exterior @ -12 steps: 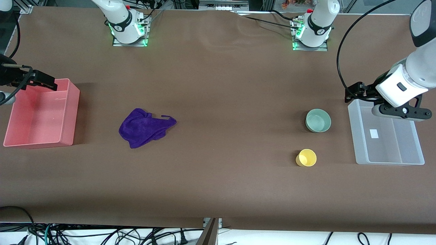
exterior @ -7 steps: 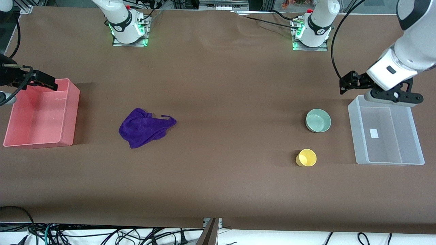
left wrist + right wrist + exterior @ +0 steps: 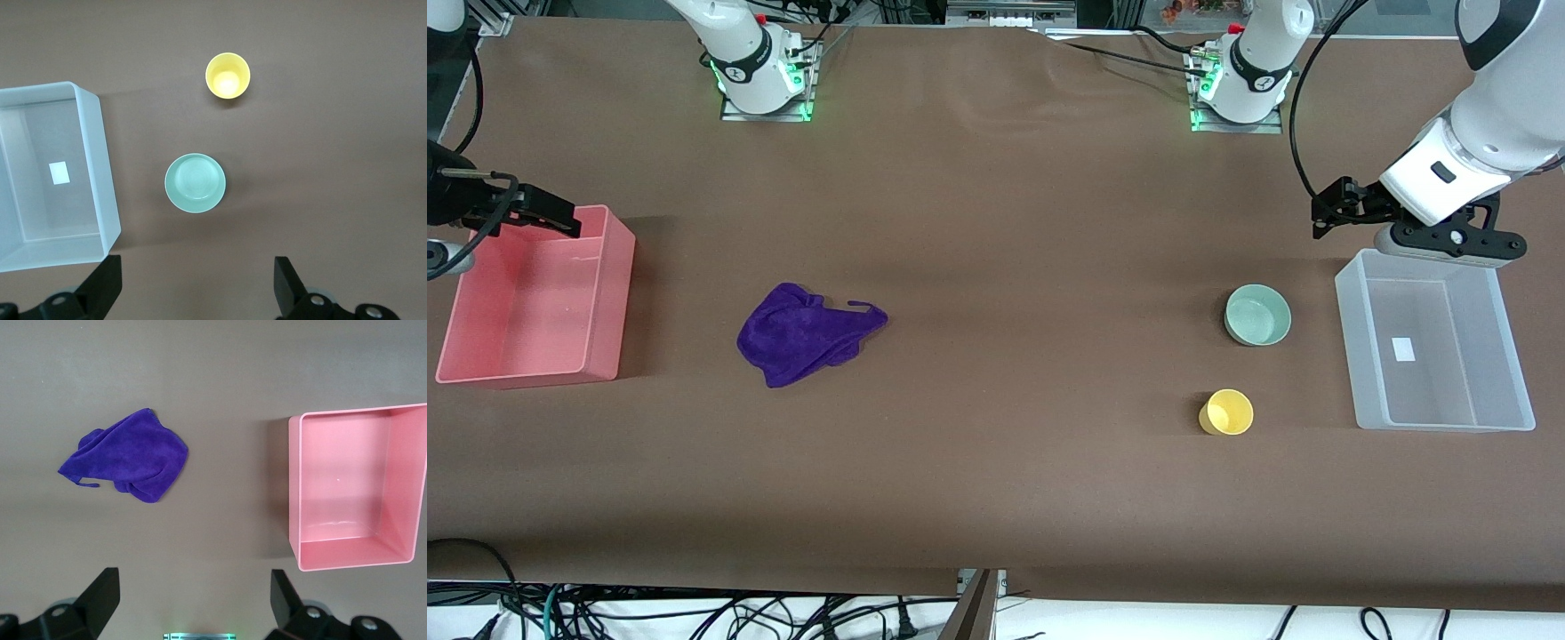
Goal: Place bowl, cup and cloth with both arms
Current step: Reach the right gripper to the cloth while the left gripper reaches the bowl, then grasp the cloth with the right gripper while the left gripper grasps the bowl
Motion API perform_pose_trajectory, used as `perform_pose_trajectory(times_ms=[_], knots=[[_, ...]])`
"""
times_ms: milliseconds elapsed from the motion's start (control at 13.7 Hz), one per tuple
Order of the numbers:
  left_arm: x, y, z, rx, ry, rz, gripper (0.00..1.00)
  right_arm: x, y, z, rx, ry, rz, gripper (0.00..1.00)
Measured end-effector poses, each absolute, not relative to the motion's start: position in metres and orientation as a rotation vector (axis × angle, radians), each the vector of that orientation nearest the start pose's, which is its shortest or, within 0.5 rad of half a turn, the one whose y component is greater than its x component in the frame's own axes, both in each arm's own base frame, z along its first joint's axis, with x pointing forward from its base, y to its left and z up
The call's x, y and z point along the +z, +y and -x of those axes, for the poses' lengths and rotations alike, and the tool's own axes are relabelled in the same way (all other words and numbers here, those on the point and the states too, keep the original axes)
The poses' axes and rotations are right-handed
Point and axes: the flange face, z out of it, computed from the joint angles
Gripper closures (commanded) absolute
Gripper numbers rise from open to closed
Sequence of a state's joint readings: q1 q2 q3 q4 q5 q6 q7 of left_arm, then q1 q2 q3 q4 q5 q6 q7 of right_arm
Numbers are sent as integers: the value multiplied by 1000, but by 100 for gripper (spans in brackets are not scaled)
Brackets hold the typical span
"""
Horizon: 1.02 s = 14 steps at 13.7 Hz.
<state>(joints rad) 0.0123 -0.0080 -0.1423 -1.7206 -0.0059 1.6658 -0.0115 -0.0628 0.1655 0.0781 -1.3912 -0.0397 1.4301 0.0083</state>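
Note:
The pale mint-green bowl [image 3: 1257, 315] stands upright on the table toward the left arm's end, and also shows in the left wrist view [image 3: 195, 183]. The yellow cup [image 3: 1226, 412] stands upright nearer the front camera than the bowl, and shows in the left wrist view too [image 3: 227, 76]. The purple cloth [image 3: 805, 332] lies crumpled toward the right arm's end; it also shows in the right wrist view [image 3: 127, 457]. My left gripper [image 3: 1320, 218] is open and empty, up over bare table beside the clear bin; its own view shows it too [image 3: 198, 287]. My right gripper [image 3: 560, 219] is open and empty over bare table beside the pink bin; its own view shows it too [image 3: 193, 600].
A clear plastic bin [image 3: 1352, 347] sits at the left arm's end beside the bowl, empty but for a white label. An empty pink bin [image 3: 609, 293] sits at the right arm's end. The arm bases stand along the table's edge farthest from the front camera.
My left arm has shifted slightly toward the bases. My right gripper has barely moved.

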Motion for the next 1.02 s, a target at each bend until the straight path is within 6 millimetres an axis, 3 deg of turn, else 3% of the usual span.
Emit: perform_pose_trajectory(times_ms=[292,584,803,1022], knots=[[561,-70,-545,144,177,3132,0,584,14,-599,227,-43,3160,0],[539,-57,-549,223,161,3126,0,535,19,-612,313,-60,3151,0],[488,-57,-563,357,277,3120,0,476,32,-623,235,-56,3144,0],[417,-59,-589,401,574,3113,0,415,80,-617,228,21,3136,0]])
